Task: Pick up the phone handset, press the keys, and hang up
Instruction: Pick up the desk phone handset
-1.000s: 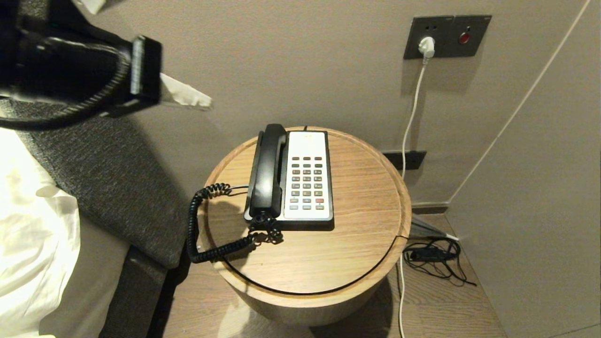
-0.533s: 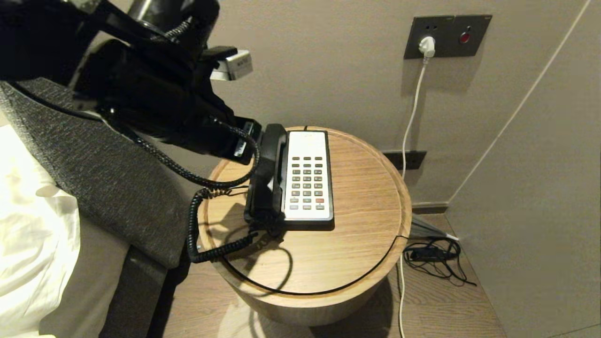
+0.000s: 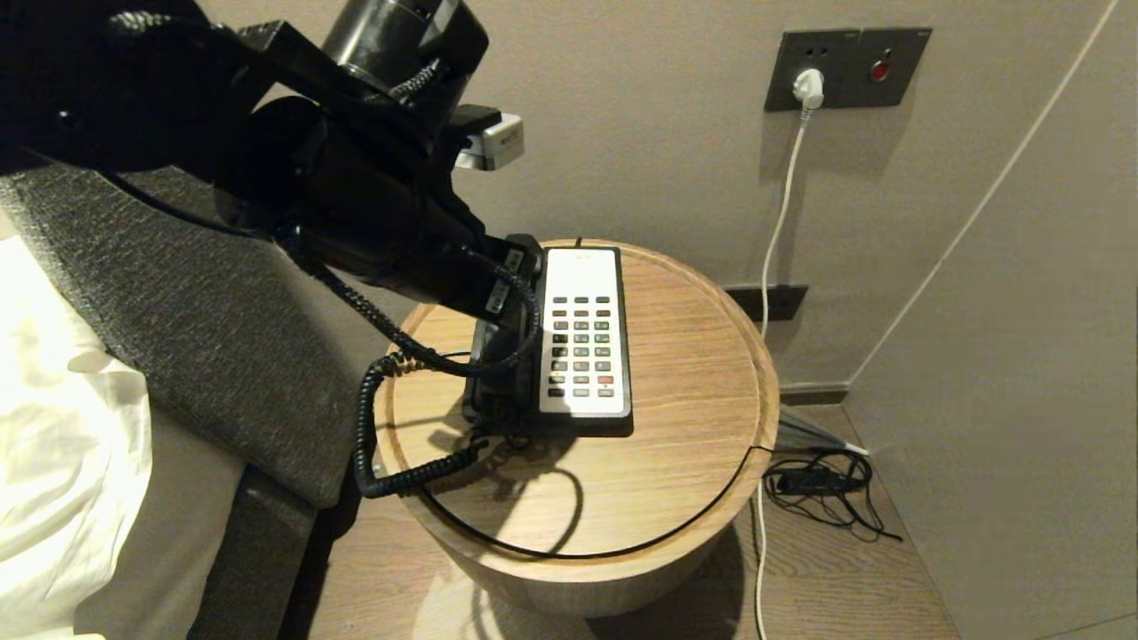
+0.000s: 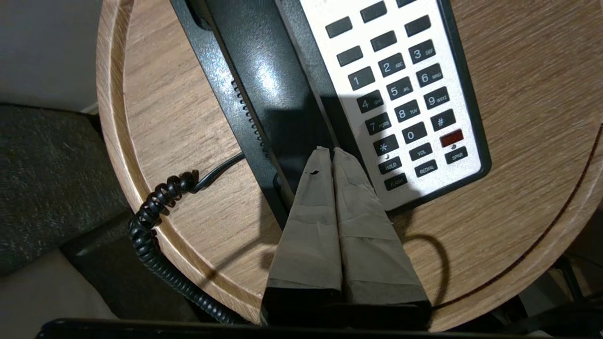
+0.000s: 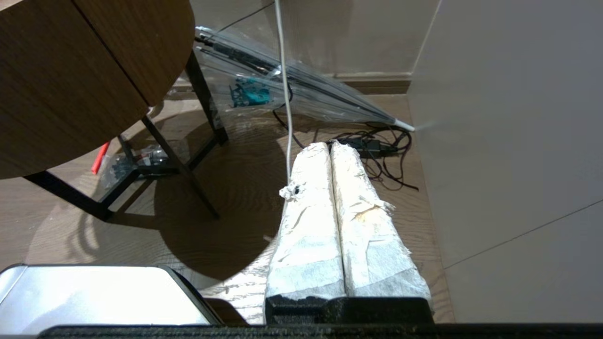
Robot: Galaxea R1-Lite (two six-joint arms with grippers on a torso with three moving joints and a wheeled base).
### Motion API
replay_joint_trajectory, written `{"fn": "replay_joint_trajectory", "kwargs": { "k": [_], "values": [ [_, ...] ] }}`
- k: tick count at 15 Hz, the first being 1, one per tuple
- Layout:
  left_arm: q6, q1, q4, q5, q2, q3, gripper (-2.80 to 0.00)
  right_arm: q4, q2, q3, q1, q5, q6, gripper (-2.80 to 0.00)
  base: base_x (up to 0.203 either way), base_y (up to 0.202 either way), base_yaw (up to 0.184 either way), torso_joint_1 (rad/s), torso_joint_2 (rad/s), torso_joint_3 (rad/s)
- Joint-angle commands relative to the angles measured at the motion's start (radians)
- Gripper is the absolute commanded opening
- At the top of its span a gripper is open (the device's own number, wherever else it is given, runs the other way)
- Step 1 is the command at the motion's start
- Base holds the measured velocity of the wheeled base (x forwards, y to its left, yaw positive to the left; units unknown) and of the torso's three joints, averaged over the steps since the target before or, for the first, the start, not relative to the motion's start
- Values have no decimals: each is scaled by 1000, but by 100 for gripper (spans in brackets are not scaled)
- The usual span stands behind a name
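Note:
The black phone handset (image 4: pixel 264 80) lies in its cradle on the left side of the phone base (image 3: pixel 582 267), on the round wooden table (image 3: pixel 676 462). My left arm (image 3: pixel 373 204) hides most of it in the head view; its lower end (image 3: pixel 500 382) shows. The keys (image 3: pixel 581 347) are dark grey buttons on the white faceplate, with one red button (image 4: pixel 451 138). The coiled cord (image 3: pixel 364 427) hangs over the table's left edge. My left gripper (image 4: pixel 328 150) is shut and empty, just above the handset's lower half. My right gripper (image 5: pixel 330 146) is shut, parked low beside the table.
A grey padded headboard (image 3: pixel 204 338) and white bedding stand close on the left. The wall behind has a socket with a white plug (image 3: pixel 807 87) and cable. Black cables (image 3: pixel 818 484) and a clear umbrella (image 5: pixel 301 89) lie on the floor at the right.
My left arm has swung in from the upper left and come down over the handset. The handset and phone have not moved.

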Motion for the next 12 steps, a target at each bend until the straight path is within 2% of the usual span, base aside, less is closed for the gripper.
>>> {"fn": "replay_joint_trajectory", "kwargs": {
  "k": [1,3,4,10,12],
  "values": [
    [0,-12,3,17,5,-2,-280,-1,2,0,0,1,-1,-280,0,0,0,0,0,0],
    [0,-12,10,17,9,-2,-280,0,2,0,0,1,-1,-280,0,0,0,0,0,0],
    [1,-12,11,19,9,-2,0,0,2,0,0,1,-1,-280,0,0,0,0,0,0],
    [-8,-12,1,44,24,-3,0,0,2,0,0,1,-1,-280,0,0,0,0,0,0],
    [-6,-12,3,107,46,-3,0,0,2,0,0,1,-1,-280,0,0,0,0,0,0]
  ]
}}
